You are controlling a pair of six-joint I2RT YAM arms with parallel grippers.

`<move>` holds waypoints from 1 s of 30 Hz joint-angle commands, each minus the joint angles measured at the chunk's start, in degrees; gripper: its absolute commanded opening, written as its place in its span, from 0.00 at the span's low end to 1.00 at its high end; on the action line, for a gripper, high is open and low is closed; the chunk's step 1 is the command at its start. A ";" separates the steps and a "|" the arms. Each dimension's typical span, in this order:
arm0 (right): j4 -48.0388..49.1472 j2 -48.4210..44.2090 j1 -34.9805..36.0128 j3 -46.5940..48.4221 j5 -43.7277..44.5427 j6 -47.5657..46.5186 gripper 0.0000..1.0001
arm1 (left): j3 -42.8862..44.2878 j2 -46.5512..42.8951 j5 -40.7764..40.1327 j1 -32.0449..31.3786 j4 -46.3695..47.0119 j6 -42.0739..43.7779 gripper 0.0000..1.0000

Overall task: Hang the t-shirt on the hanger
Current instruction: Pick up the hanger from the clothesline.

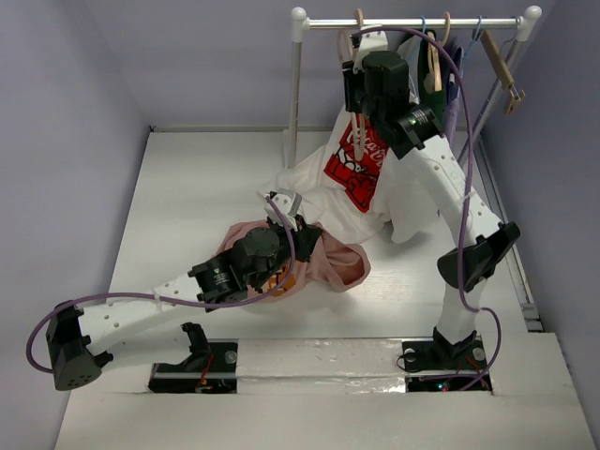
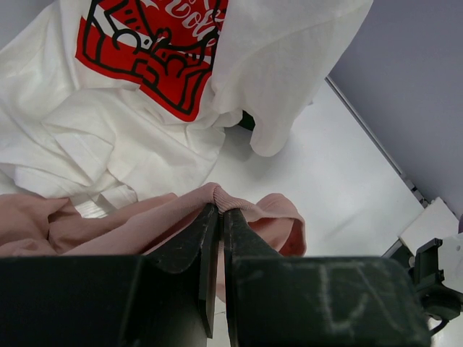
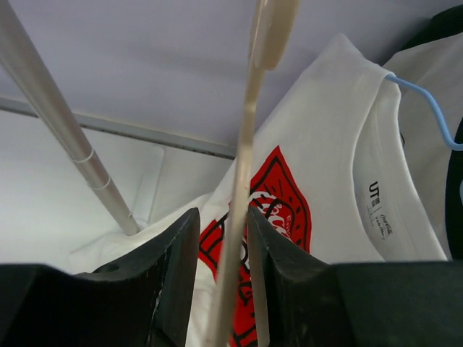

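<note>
**White table [image 1: 187, 187], rail [image 1: 412, 22] behind: seat hanger squarely**

L gripper [image 2: 221, 211] fingers pressed together, pinching pink t-shirt [image 2: 94, 228] edge above table. R gripper [image 3: 224, 224] fingers spread round hanger [image 3: 242, 159] on rail, prob. touching one side only. Centre it, then close before you lift.

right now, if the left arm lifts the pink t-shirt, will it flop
Likely floppy: the t-shirt lies crumpled in soft folds. Probably light too: the fabric looks thin where the left gripper pinches its edge.
</note>
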 commanded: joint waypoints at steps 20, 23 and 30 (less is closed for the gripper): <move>16.55 -12.26 -1.71 -11.62 -2.85 -1.24 0.00 | -0.34 -0.37 0.87 1.35 4.92 0.11 0.00; 17.78 -15.60 -1.71 -16.18 -3.65 -0.27 0.00 | -0.17 -0.19 0.87 1.87 5.18 0.11 0.00; 19.63 -22.11 -1.71 -29.26 -5.23 2.20 0.00 | 1.06 0.60 1.13 3.63 6.06 0.20 0.00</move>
